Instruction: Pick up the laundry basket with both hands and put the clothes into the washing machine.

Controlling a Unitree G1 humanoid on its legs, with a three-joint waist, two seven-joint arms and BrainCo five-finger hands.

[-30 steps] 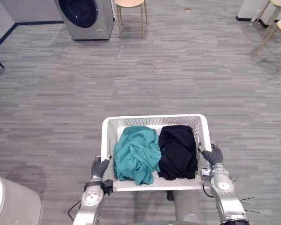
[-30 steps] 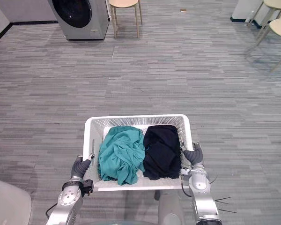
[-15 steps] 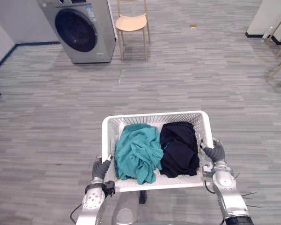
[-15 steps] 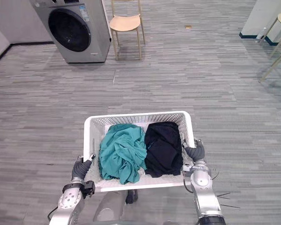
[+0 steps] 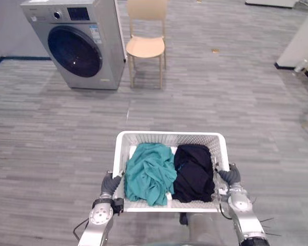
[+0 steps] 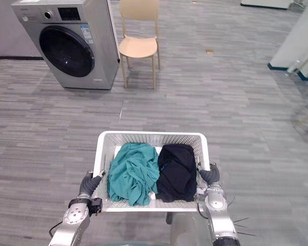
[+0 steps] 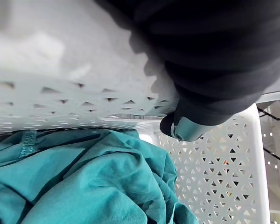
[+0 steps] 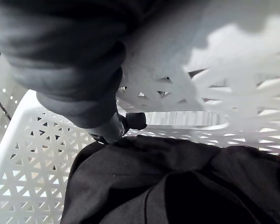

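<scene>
I hold a white perforated laundry basket [image 5: 169, 135] in front of me above the grey plank floor. A teal garment [image 5: 150, 173] fills its left half and a black garment [image 5: 194, 171] its right half. My left hand [image 5: 111, 184] grips the basket's left rim, and the left wrist view shows its thumb [image 7: 184, 128] hooked over the edge beside the teal cloth [image 7: 84, 182]. My right hand [image 5: 230, 177] grips the right rim, one of its fingers [image 8: 114, 127] curled inside above the black cloth [image 8: 177, 186]. The grey washing machine [image 5: 77, 43] stands far ahead on the left, its round dark door closed.
A light wooden chair [image 5: 146, 43] stands just right of the machine. A white wall corner [image 5: 303, 43] juts in at the far right. A small scrap [image 5: 215, 50] lies on the floor beyond the chair. Open floor stretches between the basket and the machine.
The camera has moved, so the washing machine and chair now show more fully, lower in the view. Both hands keep the same hold on the basket.
</scene>
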